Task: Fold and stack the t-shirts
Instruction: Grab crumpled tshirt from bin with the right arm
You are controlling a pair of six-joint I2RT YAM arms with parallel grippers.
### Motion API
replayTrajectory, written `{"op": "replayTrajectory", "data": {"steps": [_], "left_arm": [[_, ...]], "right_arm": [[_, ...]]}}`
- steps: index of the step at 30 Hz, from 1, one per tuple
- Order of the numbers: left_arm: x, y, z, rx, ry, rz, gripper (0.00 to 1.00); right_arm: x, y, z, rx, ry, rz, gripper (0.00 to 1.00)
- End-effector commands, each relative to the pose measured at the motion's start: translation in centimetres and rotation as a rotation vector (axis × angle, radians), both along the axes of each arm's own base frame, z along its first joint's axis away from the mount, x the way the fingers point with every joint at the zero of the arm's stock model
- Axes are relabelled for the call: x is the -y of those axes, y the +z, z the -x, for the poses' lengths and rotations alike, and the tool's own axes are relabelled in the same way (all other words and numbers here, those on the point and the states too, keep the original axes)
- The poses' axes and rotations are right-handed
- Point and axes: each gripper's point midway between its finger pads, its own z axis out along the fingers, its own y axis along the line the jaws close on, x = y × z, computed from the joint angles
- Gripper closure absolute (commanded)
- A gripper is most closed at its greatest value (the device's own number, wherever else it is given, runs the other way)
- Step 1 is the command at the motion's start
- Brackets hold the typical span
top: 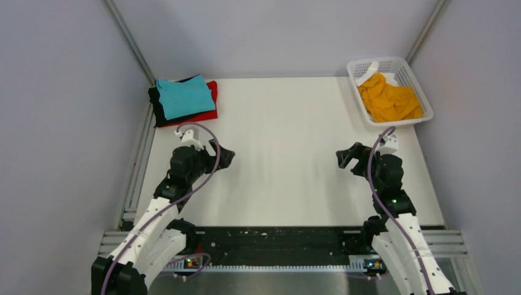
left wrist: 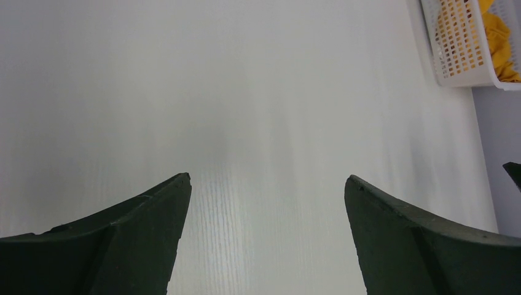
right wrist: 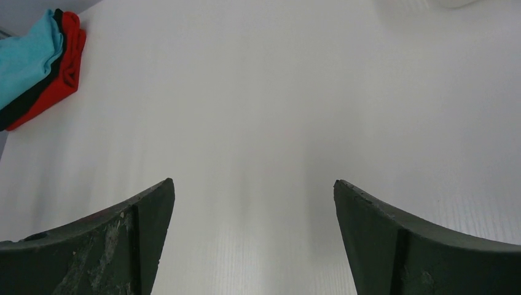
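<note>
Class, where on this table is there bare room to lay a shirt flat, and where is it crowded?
Bare: the middle of the table, bordered by the folded stack far left, the basket far right, and the open left pincer and right pincer nearer. Crowded: both far corners; the mustard shirt fills the basket.

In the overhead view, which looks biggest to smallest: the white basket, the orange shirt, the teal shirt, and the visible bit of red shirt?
1. White basket
2. Orange shirt and teal shirt: too alike to rank; the orange one is crumpled
3. Red shirt, mostly covered
</note>
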Motion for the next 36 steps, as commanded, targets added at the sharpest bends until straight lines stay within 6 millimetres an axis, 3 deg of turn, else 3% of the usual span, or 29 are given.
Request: {"op": "replayTrajectory", "data": {"steps": [1, 5, 9, 15, 21, 25, 31, 36], "left_arm": [[0.5, 1.2, -0.4, 0.053, -0.027, 0.016, 0.01], [0.3, 1.5, -0.3, 0.060, -0.019, 0.010, 0.01], [0.1, 1.9, -0.2, 0.079, -0.013, 0.008, 0.01], [-0.1, 1.9, -0.2, 0.086, -0.001, 0.004, 0.01], [-0.3, 1.7, -0.6, 0.081, 0.013, -0.010, 0.01], [-0.3, 1.3, -1.0, 0.063, 0.015, -0.017, 0.01], [-0.1, 1.3, -1.1, 0.053, 0.002, -0.024, 0.01], [-0.6, 1.7, -1.0, 0.071, 0.028, -0.030, 0.01]], "right_arm": [[0.4, 2.8, -1.4, 0.057, -0.040, -0.012, 0.01], [1.3, 7.7, -4.2, 0.105, -0.113, -0.020, 0.01], [3.7, 13.2, -8.9, 0.115, -0.257, 0.043, 0.01], [8.7, 14.4, -16.1, -0.029, -0.432, 0.138, 0.01], [13.9, 13.3, -22.1, -0.040, -0.511, 0.092, 0.02], [15.9, 11.5, -25.9, -0.058, -0.571, 0.099, 0.04], [17.5, 6.0, -31.8, -0.101, -0.611, 0.030, 0.07], [18.2, 1.3, -35.0, -0.167, -0.619, -0.043, 0.10]]}}
